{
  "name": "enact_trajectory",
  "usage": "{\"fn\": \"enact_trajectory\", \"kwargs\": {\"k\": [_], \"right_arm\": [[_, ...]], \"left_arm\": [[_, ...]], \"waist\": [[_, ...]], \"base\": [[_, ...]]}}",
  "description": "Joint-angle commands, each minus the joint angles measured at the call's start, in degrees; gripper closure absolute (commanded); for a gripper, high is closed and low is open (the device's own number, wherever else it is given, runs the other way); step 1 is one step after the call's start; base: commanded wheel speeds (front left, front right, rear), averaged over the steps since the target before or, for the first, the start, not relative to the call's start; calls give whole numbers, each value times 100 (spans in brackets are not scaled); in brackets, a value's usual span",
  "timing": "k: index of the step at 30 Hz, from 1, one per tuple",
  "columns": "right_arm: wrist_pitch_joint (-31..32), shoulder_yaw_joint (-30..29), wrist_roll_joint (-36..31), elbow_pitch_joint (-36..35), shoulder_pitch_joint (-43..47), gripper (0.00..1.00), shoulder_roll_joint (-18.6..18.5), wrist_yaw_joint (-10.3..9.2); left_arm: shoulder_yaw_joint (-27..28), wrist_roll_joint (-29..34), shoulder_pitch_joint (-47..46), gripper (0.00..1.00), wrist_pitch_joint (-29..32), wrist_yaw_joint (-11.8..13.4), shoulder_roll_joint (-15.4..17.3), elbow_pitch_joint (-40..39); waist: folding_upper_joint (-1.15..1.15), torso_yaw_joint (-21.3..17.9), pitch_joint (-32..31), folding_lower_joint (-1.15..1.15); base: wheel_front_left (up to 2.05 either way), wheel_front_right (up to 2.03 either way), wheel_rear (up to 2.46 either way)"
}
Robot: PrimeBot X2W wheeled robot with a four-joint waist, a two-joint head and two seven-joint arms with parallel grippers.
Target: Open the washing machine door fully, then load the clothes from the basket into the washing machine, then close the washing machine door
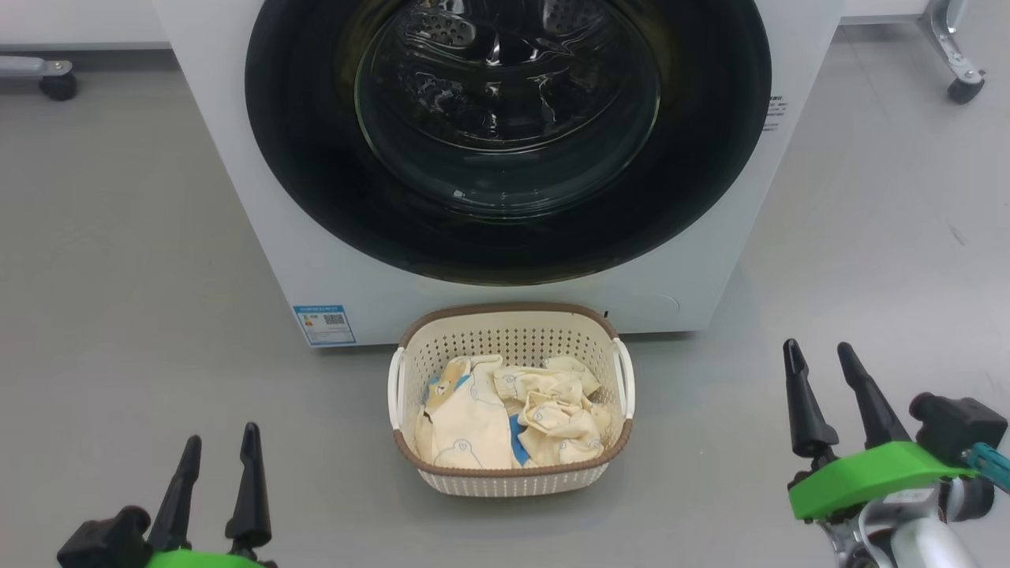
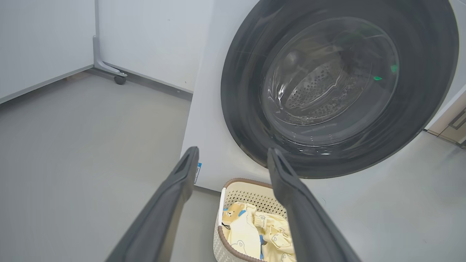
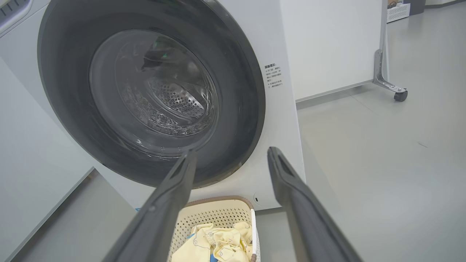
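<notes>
Currently, head view: washing machine door [image 1: 507,118] shut flush on white washing machine [image 1: 260,229]; glossy black ring, bulging clear glass. Basket [image 1: 511,313] on floor [image 1: 118,276] directly below door, perforated cream plastic, brown rim; judged placed for short transfer. Clothes [image 1: 505,422] inside, soft, crumpled, cream-yellow with blue patches. Left gripper [image 1: 222,434], right gripper [image 1: 817,347] flank basket, well apart; fingers [image 1: 251,489] spread, empty, likely staged for door opening.
Left wrist view: tapered dark fingers frame basket and door.
Right wrist view: fingers point toward door's lower rim.
</notes>
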Motion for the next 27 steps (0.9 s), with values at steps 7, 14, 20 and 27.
{"fn": "enact_trajectory", "kwargs": {"k": [7,14,20,27], "right_arm": [[-216,145,-538,-250,-185,0,-150,25],[-331,211,-962,-304,-152,0,-153,26],[-331,179,-930,-283,-126,0,-112,26],[-331,146,-880,-269,-142,0,-77,26]], "left_arm": [[33,603,-32,0,-191,-35,253,-369],[-85,1050,20,0,-306,-37,367,-509],[-88,1068,28,0,-306,-37,386,-530],[-50,1039,8,0,-306,-37,372,-537]], "waist": [[0,-20,-14,0],[0,-33,-11,0],[0,-42,21,0],[0,-46,86,0]], "base": [[0,0,0],[0,0,0],[0,0,0],[0,0,0]]}}
